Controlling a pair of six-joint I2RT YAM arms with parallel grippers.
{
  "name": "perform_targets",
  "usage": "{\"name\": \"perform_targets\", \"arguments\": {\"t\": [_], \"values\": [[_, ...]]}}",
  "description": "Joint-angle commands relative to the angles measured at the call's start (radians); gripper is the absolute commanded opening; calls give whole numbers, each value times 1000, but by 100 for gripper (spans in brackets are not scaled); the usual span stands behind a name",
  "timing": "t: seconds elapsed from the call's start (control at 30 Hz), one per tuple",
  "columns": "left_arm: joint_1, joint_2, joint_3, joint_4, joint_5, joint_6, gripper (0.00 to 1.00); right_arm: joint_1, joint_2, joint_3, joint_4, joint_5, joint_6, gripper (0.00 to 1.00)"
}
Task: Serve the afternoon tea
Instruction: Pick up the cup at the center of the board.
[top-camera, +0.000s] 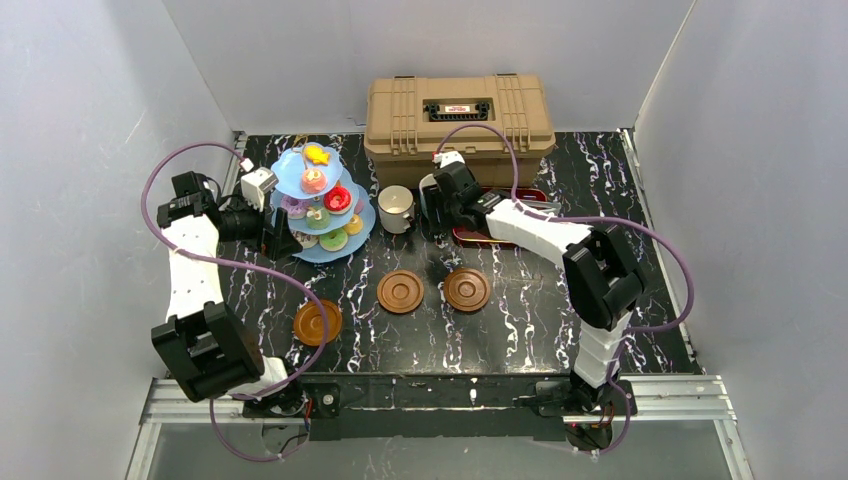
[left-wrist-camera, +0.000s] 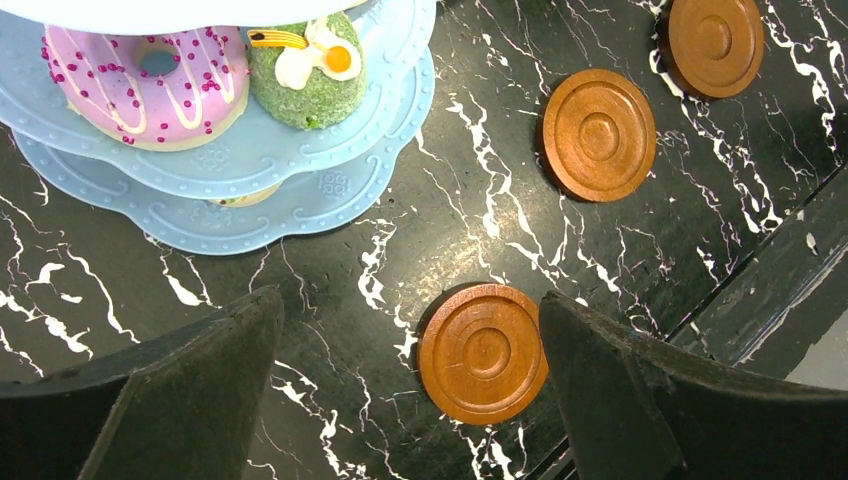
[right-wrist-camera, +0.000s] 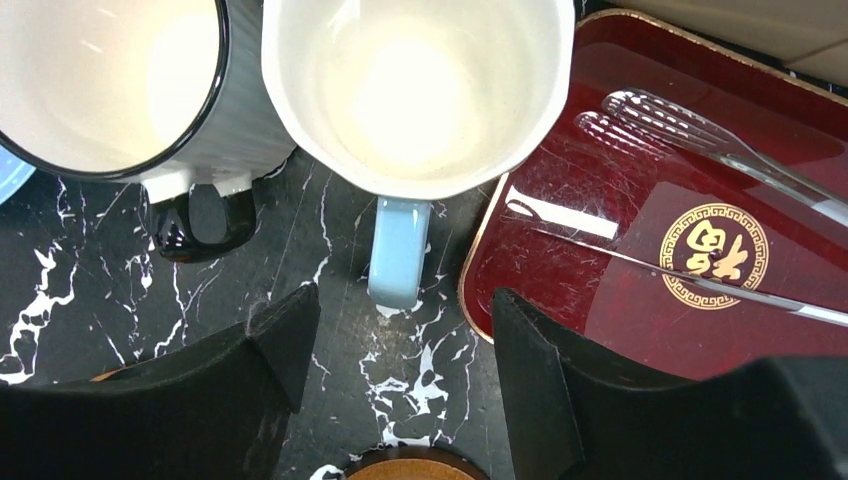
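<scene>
The light-blue three-tier cake stand (top-camera: 320, 205) stands at the back left, loaded with small toy cakes, among them a pink donut (left-wrist-camera: 150, 85) and a green cake (left-wrist-camera: 310, 75). My left gripper (top-camera: 275, 235) hangs open and empty just in front of the stand, above bare table (left-wrist-camera: 410, 320). Three brown saucers (top-camera: 317, 322) (top-camera: 401, 291) (top-camera: 467, 289) lie in front. The white mug (top-camera: 397, 208) stands right of the stand. Beside it is the light-blue mug (right-wrist-camera: 415, 90), its handle (right-wrist-camera: 398, 250) pointing at my right gripper (right-wrist-camera: 400, 350), which is open and short of it.
A tan toolbox (top-camera: 458, 115) sits at the back centre. The dark-red tray (right-wrist-camera: 640, 230) with metal tongs (right-wrist-camera: 700, 140) lies right of the light-blue mug, under my right finger. White walls close in both sides and the back.
</scene>
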Motion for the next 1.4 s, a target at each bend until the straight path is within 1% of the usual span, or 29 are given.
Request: {"name": "perform_targets", "arguments": {"t": [0.0, 0.17, 0.3, 0.43, 0.5, 0.53, 0.57, 0.63, 0.67, 0.97, 1.2, 1.37], "values": [[5, -39, 28, -22, 22, -16, 98, -2, 12, 60, 35, 25, -23, 70], [5, -47, 17, -18, 12, -15, 98, -2, 44, 61, 91, 79, -42, 64], [6, -50, 14, -17, 3, -12, 98, -2, 69, 78, 109, 85, -55, 52], [5, -49, 18, -18, 0, -11, 98, -2, 87, 89, 116, 90, -61, 47], [6, -48, 16, -17, -1, -12, 98, -2, 86, 85, 130, 94, -65, 42], [7, -47, 17, -18, -1, -10, 98, -1, 84, 83, 137, 97, -67, 37], [6, -46, 14, -18, -3, -10, 98, -1, 78, 78, 144, 100, -71, 28], [6, -47, 11, -17, -9, -6, 98, -1, 65, 67, 151, 111, -77, 5], [6, -47, 8, -16, -10, -5, 98, -1, 54, 60, 155, 115, -77, 1], [6, -55, 2, -18, -14, 1, 98, 19, -99, -75, 162, 123, -73, 1], [6, -63, -2, -18, -12, 4, 98, 67, -276, -175, 110, 137, -75, 1], [6, -64, -5, -17, -14, -3, 98, 119, -385, -214, 69, 93, -65, 1]]}}
